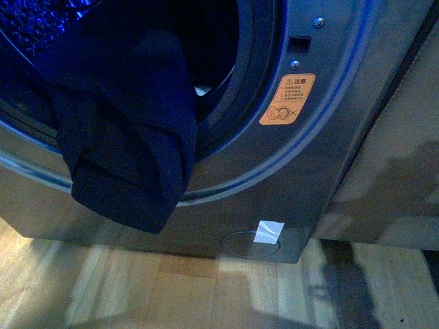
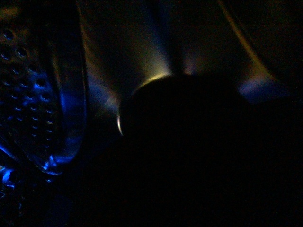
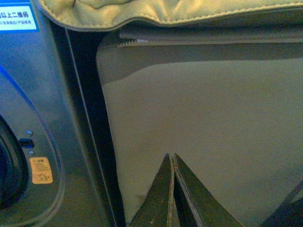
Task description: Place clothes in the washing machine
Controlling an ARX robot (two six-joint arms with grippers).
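Pale wooden floor (image 1: pixel 171 288) runs beneath the machine, and a beige panel (image 1: pixel 398 171) stands at its 3 o'clock side. The clothes (image 1: pixel 127 130), a dark navy bundle, hang over the lower lip of the round port at about 7 o'clock. The upper part lies inside the drum, while the lower fold droops outside against the front of the washing machine (image 1: pixel 274 178). The job looks roughly half done: the garment has yet to be pushed fully past the rim.

At 4 o'clock from the port sits an orange sticker (image 1: pixel 287 99) headed "注意" beside a warning triangle, its smaller lines too fine to read. A white slip (image 1: pixel 269 233), seemingly blank, sits on a round cover at 6 o'clock below it. A blue-white label (image 3: pixel 16 19) carries Chinese characters, cut off by the frame edge.

The right gripper (image 3: pixel 172 158) hovers by the beige panel, well apart from the garment, its jaws closed tip to tip on nothing. The left wrist view is dark, so the left gripper cannot be judged.
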